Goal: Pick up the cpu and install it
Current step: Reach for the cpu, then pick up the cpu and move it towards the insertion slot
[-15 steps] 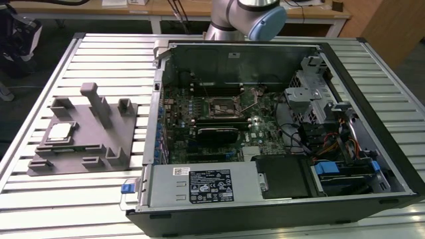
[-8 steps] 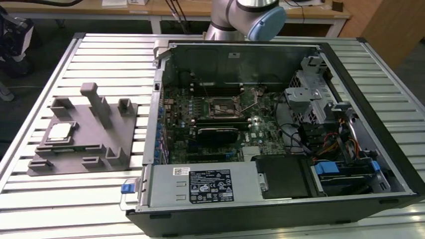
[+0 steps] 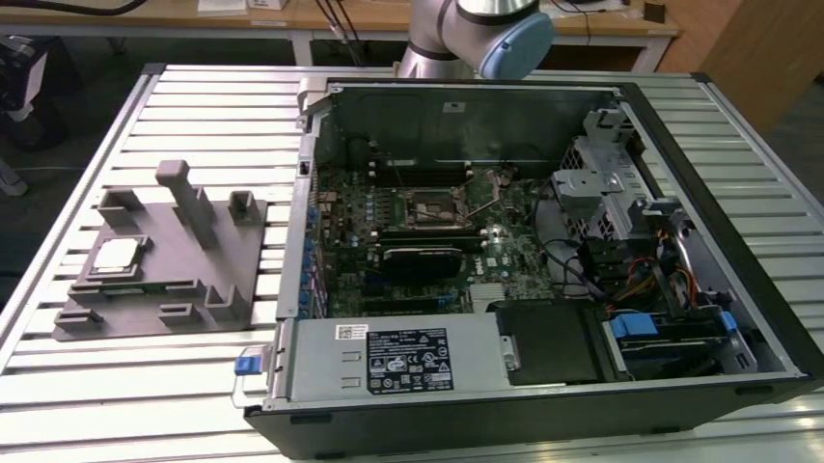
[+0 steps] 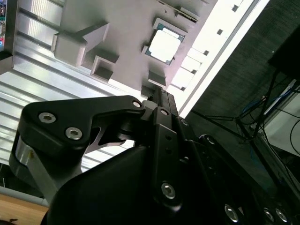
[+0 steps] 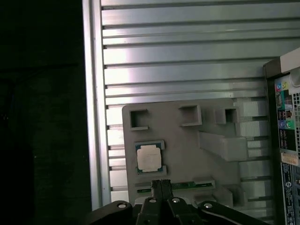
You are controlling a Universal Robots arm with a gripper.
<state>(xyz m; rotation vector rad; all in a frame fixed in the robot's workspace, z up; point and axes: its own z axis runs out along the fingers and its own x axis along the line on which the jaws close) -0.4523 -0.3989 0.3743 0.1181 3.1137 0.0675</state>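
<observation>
The tool (image 5: 161, 184), fingers pressed together and empty, hangs well clear of the cpu (image 5: 149, 157), not touching it. The cpu lies flat in a pocket of the grey tray (image 5: 187, 140) on the slatted worktop (image 3: 180, 395), at nine o'clock from the open computer case (image 3: 464, 121) in the exterior view. The tool's body hides the tray's nearest edge; the arm (image 3: 496, 39) is cut off at twelve o'clock there.
</observation>
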